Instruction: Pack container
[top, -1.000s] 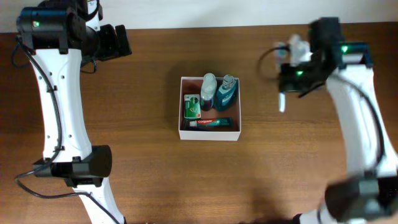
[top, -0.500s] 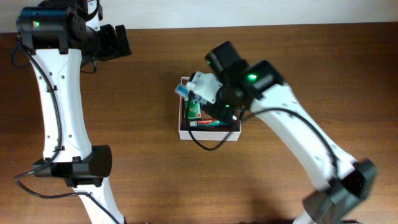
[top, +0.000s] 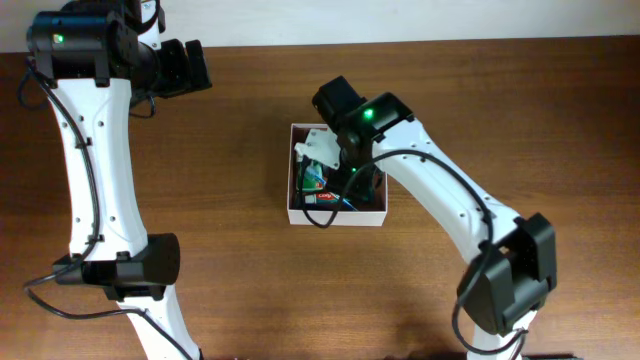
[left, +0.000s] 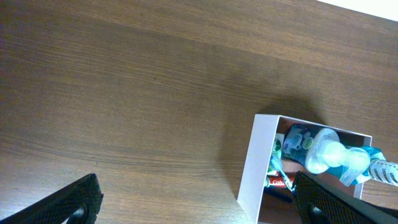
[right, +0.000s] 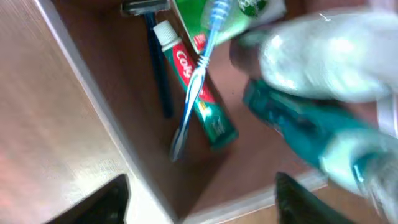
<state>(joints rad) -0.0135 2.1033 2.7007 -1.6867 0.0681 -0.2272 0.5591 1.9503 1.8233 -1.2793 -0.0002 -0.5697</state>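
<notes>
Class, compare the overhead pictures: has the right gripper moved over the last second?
Yes. The right gripper swung left, from beside the container to over it.

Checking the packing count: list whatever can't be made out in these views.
- Overhead: the right arm covers most of the container, so few items inside show.
- Left wrist: the picture's bottom edge cuts off the container's lower part.
- Right wrist: motion blur smears the bottle; its label is unreadable.
</notes>
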